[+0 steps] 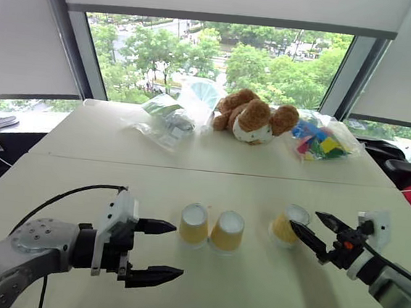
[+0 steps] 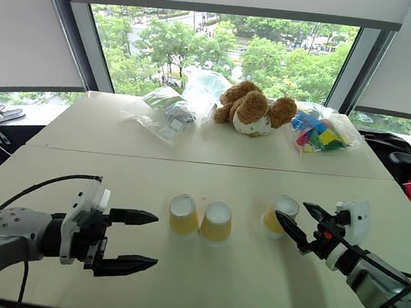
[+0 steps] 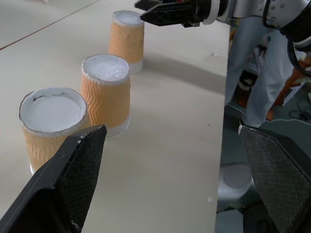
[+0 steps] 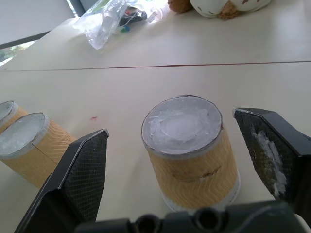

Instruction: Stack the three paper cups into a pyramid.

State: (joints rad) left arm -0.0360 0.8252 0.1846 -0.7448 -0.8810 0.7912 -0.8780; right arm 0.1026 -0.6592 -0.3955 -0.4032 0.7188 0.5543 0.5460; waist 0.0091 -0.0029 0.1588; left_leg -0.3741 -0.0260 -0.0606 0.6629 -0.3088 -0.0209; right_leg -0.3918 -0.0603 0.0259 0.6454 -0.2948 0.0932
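Three upside-down cups (image 1: 194,223) stand on the near table (image 1: 251,289): two touching just right of the wide-open left gripper (image 1: 158,251), the third (image 1: 287,224) just ahead of the wide-open right gripper's (image 1: 314,231) fingertips, unheld.

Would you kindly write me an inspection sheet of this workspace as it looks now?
Surface: pale table, seam across the middle.
Job's things: three paper cups, upside down, unstacked; two side by side, third apart.
Clutter: teddy bear, plastic bags, bag of coloured blocks along the far edge.
Grippers: left gripper open, empty; right gripper open just short of the third cup.
Cables: black cable by the left arm.
Surroundings: window, trees outside.
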